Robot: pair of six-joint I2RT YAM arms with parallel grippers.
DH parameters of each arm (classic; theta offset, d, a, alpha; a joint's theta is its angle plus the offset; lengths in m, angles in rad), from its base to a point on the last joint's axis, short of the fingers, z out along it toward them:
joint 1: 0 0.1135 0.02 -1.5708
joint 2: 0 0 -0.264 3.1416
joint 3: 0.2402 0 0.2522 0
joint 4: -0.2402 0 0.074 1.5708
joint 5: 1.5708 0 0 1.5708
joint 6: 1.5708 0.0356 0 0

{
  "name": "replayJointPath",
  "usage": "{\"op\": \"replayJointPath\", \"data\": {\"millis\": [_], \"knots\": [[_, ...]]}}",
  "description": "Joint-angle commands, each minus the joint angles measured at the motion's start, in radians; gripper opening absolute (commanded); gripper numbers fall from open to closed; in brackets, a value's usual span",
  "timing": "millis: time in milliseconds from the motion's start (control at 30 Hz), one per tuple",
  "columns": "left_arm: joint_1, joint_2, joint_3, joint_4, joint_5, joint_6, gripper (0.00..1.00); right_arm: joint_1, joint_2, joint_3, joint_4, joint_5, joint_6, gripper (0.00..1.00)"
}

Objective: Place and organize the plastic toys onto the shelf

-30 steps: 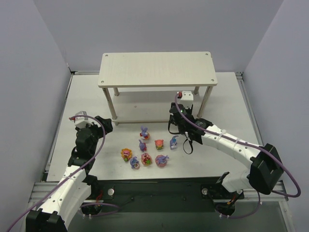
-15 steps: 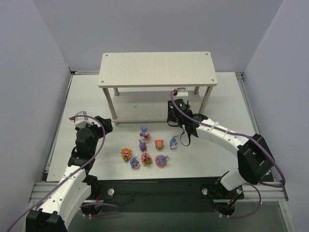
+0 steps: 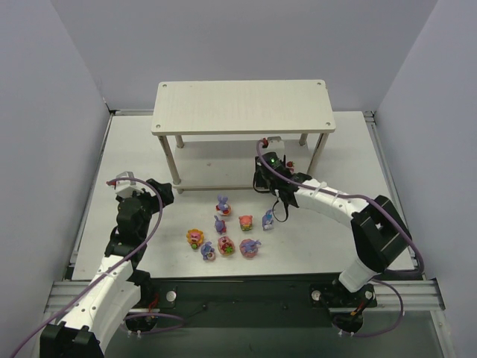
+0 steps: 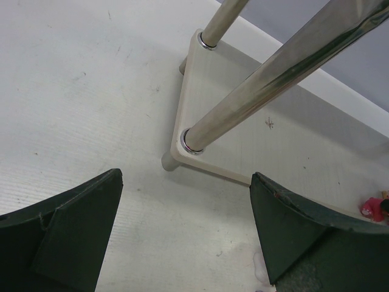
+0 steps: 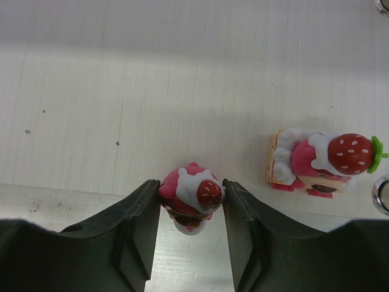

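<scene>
**Top view.** The shelf (image 3: pixel 242 107) stands at upper centre of the frame. Eight loose toys (image 3: pixel 226 245) sit clustered on the table (image 3: pixel 138 149) at centre, the nearest just in front of the shelf's lower tier. The right arm (image 3: pixel 328 203) reaches from lower right to the lower tier's front edge. The left arm (image 3: pixel 133 220) is parked at left, near the shelf's front left leg.

**Left wrist view.** The left gripper (image 4: pixel 185 201) is spread wide and carries nothing. Between its fingers shows a corner of the lower tier with two chrome legs (image 4: pixel 255 79).

**Right wrist view.** At lower centre, the right gripper (image 5: pixel 191 190) is closed snugly on a pink toy (image 5: pixel 193 193) topped with a strawberry, both fingers touching its sides. The toy hangs at the lower tier's front edge (whether its base rests on the board cannot be told). A second toy (image 5: pixel 316 161) stands on the tier at right, near but apart.

**Hazards, as judged.**
- Letting go this close to the edge may tip the pink toy off onto the table.
- Its glossy, rounded body may cling to one finger or roll as the jaws part.
- A sideways withdrawal could strike the second toy.
- Lifting the wrist too early could knock the top board.
</scene>
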Motion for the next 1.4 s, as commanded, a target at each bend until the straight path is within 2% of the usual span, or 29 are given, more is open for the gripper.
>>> {"op": "replayJointPath", "data": {"millis": [0,600,967,1367], "knots": [[0.008,-0.004,0.033,0.014,-0.012,0.014,0.96,-0.010,0.007,0.059,0.037,0.045,0.004,0.11],[0.011,-0.004,0.039,0.009,-0.014,0.019,0.96,-0.020,0.093,0.117,-0.022,0.068,0.032,0.19],[0.011,-0.004,0.038,0.006,-0.014,0.019,0.96,-0.019,0.081,0.107,-0.026,0.086,0.028,0.31],[0.011,-0.007,0.035,0.008,-0.014,0.017,0.96,-0.016,0.049,0.081,-0.005,0.103,0.021,0.53]]}}
